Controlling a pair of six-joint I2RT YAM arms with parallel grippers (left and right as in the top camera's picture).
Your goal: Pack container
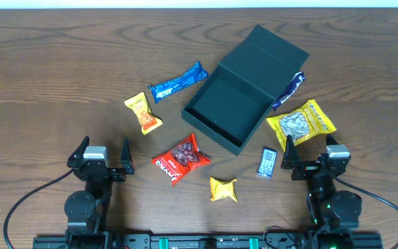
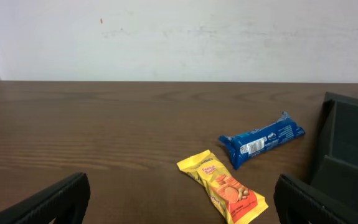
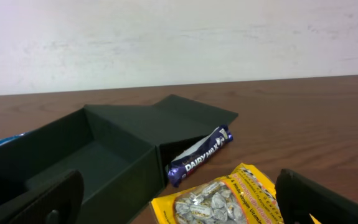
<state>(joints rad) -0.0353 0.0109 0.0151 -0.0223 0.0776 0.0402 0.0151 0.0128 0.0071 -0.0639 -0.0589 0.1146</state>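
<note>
Both claws are raised at the near edge of the counter (image 1: 46,62), and both are spread as wide as they go, holding nothing. Just ahead of the left claw (image 1: 104,143), a touch to its right, lies an orange-yellow packet (image 1: 143,113), with a blue wrapper (image 1: 178,81) further out. The container (image 1: 230,104) sits ahead and right of that claw, and ahead and left of the right claw (image 1: 309,144), with its lid (image 1: 275,52) flapped back on the far side. Right in front of the right claw is a yellow bag of seeds (image 1: 301,123). Beyond that, a Dairy Milk bar (image 1: 288,90) is tucked against the container's wall. A red packet (image 1: 180,158) lies between the two claws
</note>
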